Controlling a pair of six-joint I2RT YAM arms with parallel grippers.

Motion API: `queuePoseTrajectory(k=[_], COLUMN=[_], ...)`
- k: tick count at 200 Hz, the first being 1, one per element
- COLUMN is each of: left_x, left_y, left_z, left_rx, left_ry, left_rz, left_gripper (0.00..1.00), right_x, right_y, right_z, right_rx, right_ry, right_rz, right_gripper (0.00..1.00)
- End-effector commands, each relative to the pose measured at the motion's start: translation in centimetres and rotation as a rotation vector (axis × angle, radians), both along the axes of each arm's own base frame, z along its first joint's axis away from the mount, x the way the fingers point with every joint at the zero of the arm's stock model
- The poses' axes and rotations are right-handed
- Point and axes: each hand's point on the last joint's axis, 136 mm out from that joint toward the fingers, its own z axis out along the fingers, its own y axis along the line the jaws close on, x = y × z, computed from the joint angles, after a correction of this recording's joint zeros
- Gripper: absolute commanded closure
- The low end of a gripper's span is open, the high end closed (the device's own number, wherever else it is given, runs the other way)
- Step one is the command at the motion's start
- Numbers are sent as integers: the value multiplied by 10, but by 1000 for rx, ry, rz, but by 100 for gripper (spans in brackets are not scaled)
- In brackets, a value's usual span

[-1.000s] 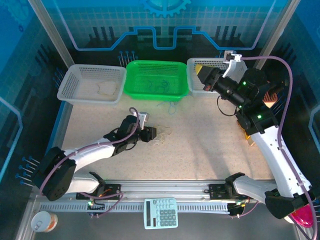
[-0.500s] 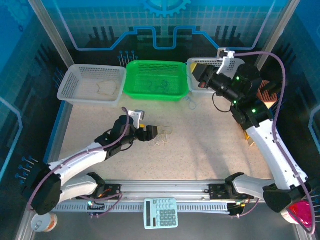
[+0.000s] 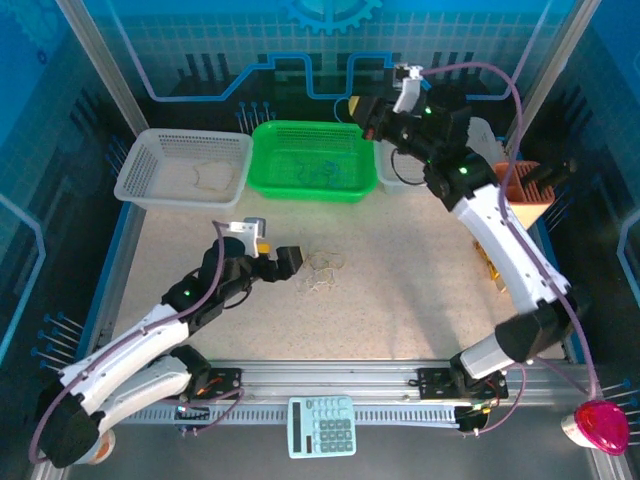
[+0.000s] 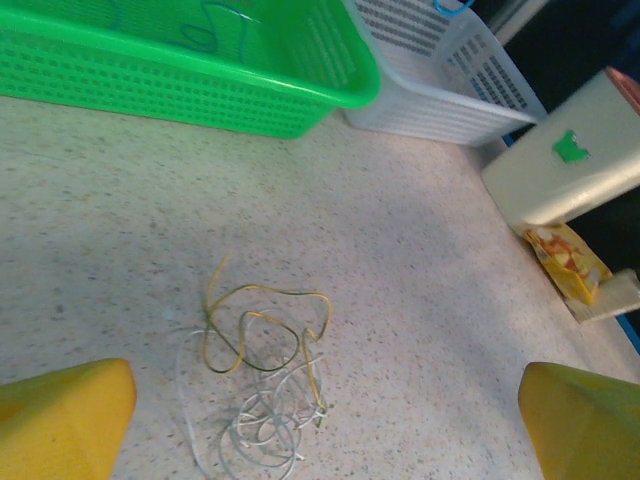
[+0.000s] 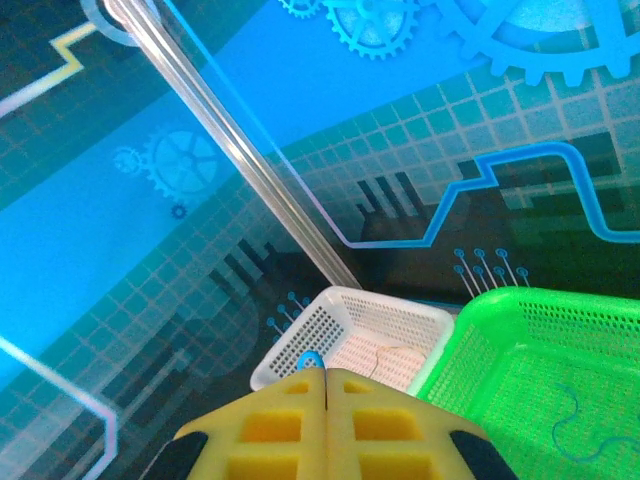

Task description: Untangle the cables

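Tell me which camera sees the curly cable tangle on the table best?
The left wrist view. The cable tangle sits close below the camera, so its yellowish loops and white loops are separate and clear. The top external view shows it as a tiny pale squiggle on the table.

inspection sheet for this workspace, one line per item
surface: speckled table, no spills seen
job's things: yellow and white cables tangled on the table; blue cables in the green basket; pale cable in the left white basket
clutter: calculator, yellow packet, white box
grippers: left gripper open beside the tangle; right gripper raised, shut on a blue cable bit
cables: purple arm wiring, apart from the tangle
surroundings: blue gear-print panels, metal posts
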Motion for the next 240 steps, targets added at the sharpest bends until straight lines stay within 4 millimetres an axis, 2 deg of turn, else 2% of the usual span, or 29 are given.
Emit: queuePoseTrajectory(k=[1,32,72,110,138,142,146,167,176,187,199,209,228,232,234,240], left_x=[-1,-6,-10,-11,-12,-12,-12,-12,-12,-12,-12,-12,-11,-11,-10,-10], left_y=[22,27,29,32,33,33,33,34,34,34,33,30,27,27,27,26], left_z=[6,18,30,38,39,39,39,41,42,43,46,47,47,47,47,46], left_rx=[15,4,-18,-20,-18,-17,-17,-18,-20,-25,-35,-48,-70,-74,-75,-77], left_ry=[12,-11,-25,-41,-39,-38,-39,-40,-41,-41,-44,-46,-42,-40,-39,-36], left_rz=[114,120,121,127,130,129,130,134,135,135,131,122,117,120,122,123], left_gripper=[1,1,1,1,1,1,1,1,1,1,1,1,1,1,1,1], right_x=[21,60,111,151,170,170,175,180,179,176,171,167,160,160,157,153], right_y=[13,31,47,67,78,79,82,84,82,79,75,72,63,62,61,58], right_z=[14,4,-38,-102,-154,-155,-175,-217,-232,-249,-254,-248,-222,-222,-210,-198], right_rx=[-2,-28,-72,-126,-185,-189,-205,-271,-304,-343,-377,-399,-422,-429,-425,-426], right_ry=[-58,-72,-30,62,139,144,176,261,295,327,334,316,266,264,247,230], right_rz=[1,16,9,18,22,25,30,42,42,41,45,40,21,20,19,14], right_gripper=[100,100,100,100,100,100,100,100,90,71,54,44,34,33,33,33])
